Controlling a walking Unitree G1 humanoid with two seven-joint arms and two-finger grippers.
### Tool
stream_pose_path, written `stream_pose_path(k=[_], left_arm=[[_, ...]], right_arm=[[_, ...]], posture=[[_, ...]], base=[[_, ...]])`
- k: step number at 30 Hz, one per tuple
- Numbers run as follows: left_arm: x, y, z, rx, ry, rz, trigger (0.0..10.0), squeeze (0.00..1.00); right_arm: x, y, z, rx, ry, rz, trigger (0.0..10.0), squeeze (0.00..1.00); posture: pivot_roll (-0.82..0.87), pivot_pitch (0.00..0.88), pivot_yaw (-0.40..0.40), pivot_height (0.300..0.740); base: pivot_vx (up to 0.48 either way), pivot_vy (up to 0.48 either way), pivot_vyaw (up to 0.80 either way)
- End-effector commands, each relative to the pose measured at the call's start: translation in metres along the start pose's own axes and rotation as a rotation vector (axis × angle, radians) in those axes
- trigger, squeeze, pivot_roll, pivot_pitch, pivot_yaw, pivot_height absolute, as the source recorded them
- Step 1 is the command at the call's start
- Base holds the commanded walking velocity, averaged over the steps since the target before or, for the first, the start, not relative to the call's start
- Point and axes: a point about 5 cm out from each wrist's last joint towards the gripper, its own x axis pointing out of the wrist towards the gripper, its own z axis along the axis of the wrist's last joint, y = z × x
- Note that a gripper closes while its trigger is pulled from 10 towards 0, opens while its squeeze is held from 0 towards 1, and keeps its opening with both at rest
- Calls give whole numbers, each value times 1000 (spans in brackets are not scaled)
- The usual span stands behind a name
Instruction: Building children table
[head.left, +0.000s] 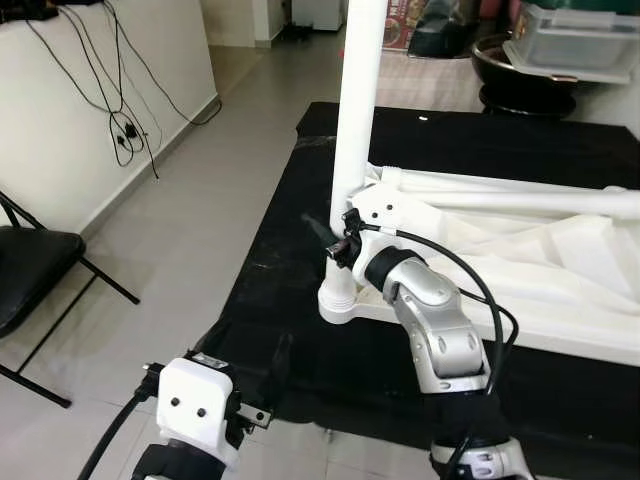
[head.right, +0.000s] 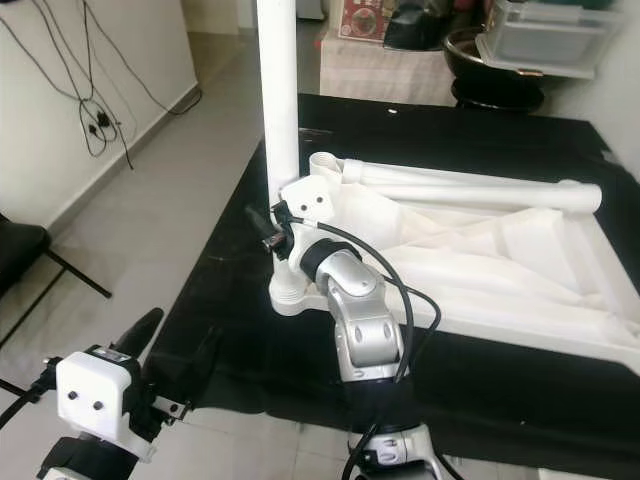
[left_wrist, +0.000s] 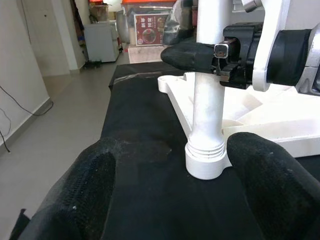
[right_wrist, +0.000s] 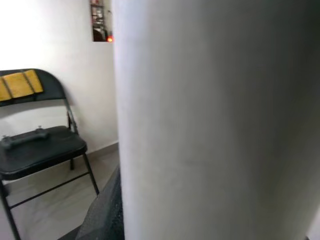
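my right gripper (head.left: 338, 243) is open at the upright table leg (head.left: 357, 110), well above its socket (head.left: 340, 300). if i twist it tilted, the thread may jam. my left gripper (left_wrist: 170, 200) waits spread.

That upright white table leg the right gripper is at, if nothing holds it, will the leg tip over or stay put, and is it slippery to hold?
The upright white leg sits in a ribbed corner socket of the upturned tabletop, so it would probably stay standing, though it is tall and slim and could lean if loosely seated. It looks like smooth, rigid plastic, likely light, and possibly slippery for the right gripper.
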Motion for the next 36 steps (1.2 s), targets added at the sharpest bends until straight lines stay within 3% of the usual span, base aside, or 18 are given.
stream_pose_path(k=[1,3,4,5,6,9,13,15,16,17,18,19,20,25,29,35,36], left_arm=[[0,0,-4,-2,22,5,10000,0],[0,0,-4,-2,22,6,10000,0],[0,0,-4,-3,22,5,10000,0],[0,0,-4,-3,22,5,10000,0],[0,-1,-4,-5,22,4,10000,0],[1,-2,-5,-10,22,3,10000,0],[1,-3,-5,-12,22,3,10000,0],[0,-3,-5,-12,23,6,10000,0],[0,-3,-5,-12,23,6,10000,0],[0,-3,-5,-13,24,8,10000,0],[0,-3,-5,-13,24,8,10000,0],[-1,-3,-5,-13,25,9,10000,0],[-2,-3,-6,-13,27,9,10000,0],[-2,-4,-6,-14,29,8,10000,0],[-4,-4,-7,-19,35,6,10000,0],[-5,-5,-6,-19,38,8,10000,0],[-5,-5,-6,-19,39,8,10000,0]], right_arm=[[-2,-7,-14,-6,94,-27,6235,0],[-1,-6,-11,10,88,-13,6235,0],[1,-3,-4,47,55,17,10000,0],[1,-3,-4,47,55,17,10000,0],[4,3,6,68,3,115,10000,1000],[9,19,33,87,-132,448,10000,1000],[14,15,36,80,-156,485,10000,1000],[17,23,33,43,-154,650,10000,1000],[17,23,33,43,-154,650,10000,1000],[17,27,31,31,-147,719,10000,843],[17,27,31,31,-147,719,10000,843],[17,29,29,2,-138,783,10000,0],[18,30,27,-22,-124,861,10000,0],[19,29,26,-27,-105,912,10000,0],[22,25,27,-15,-70,1050,10000,0],[27,25,28,14,-76,1103,10000,0],[30,26,29,23,-83,1112,3451,0]], posture=[[87,141,-27,740],[87,141,-27,740],[86,139,-28,740],[86,139,-28,740],[87,138,-30,740],[87,136,-37,740],[92,136,-41,740],[101,137,-41,740],[101,137,-41,740],[101,137,-41,740],[101,137,-41,740],[104,137,-41,740],[106,138,-40,740],[107,140,-39,740],[113,146,-45,740],[121,153,-42,740],[121,154,-42,740]], base=[[0,0,0],[0,0,0],[0,0,0],[0,0,0],[0,0,0],[0,0,0],[0,0,0],[0,0,0],[0,0,0],[0,0,0],[0,0,0],[0,0,0],[0,0,0],[0,0,0],[0,0,0],[0,0,0],[0,0,0]])
